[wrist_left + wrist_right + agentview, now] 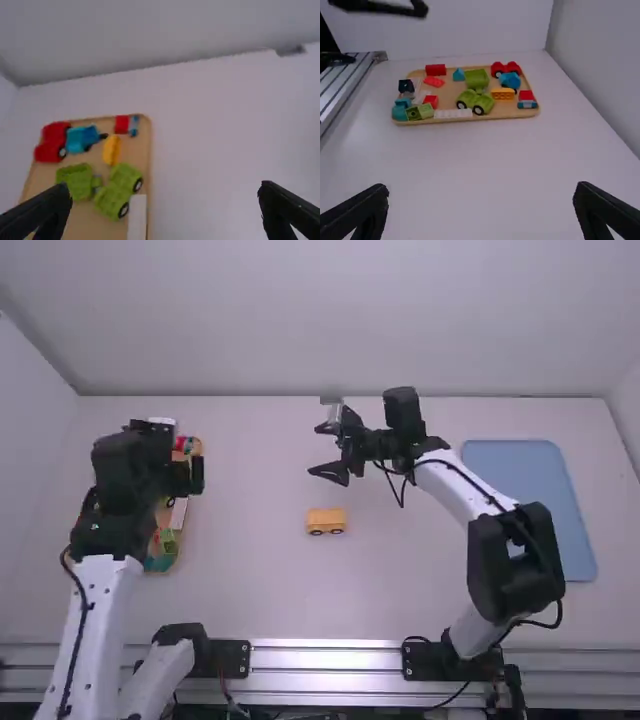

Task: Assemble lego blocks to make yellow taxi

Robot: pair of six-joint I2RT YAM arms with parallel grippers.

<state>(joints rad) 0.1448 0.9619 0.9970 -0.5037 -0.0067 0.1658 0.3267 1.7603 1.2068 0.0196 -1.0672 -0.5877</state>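
I have the yellow car piece (326, 520) upright near the middle of the table (260, 580), with black wheels along the side toward the arm bases. It sits apart from both grippers, closer to the bases than my right end effector (325, 450). That one is spread wide with nothing between its fingers, over the table beyond the car piece.

Off to the left is the wooden tray (495, 117) of spare blocks. In it I can see a yellow block (503, 93) beside a green car (476, 102), and a long white brick (453, 113) along the tray's edge. A red car (506, 69) stands by a blue piece (510, 81), with a red block (526, 95) near the tray's corner.

My left end effector (185, 475) is above the tray's area, its fingers also wide apart and empty. At the far right, beyond the right arm, lies a blue mat (530, 500).
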